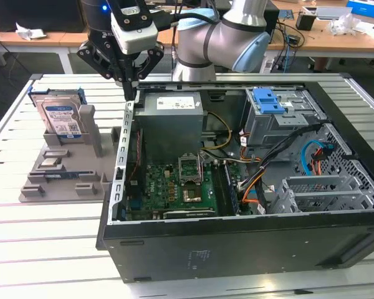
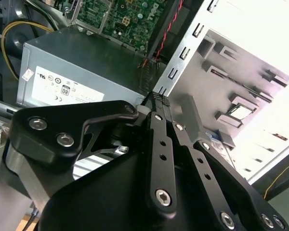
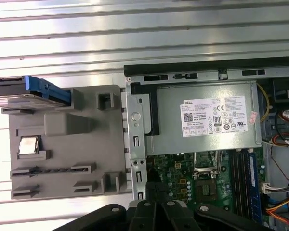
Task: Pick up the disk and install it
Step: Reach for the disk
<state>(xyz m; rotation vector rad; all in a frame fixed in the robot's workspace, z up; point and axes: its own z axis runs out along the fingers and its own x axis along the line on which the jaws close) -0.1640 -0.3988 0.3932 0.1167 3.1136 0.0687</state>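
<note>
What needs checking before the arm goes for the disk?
1. Disk seated upright in the grey holder: ok.
2. Gripper empty: ok.
3. Gripper above the disk: not ok, it hangs over the case wall by the power supply.
4. Jaws open for a grasp: not ok, shut.
5. Path from gripper to disk free of obstacles: ok.
6. Drive cage bay free to take the disk: cannot tell.
</note>
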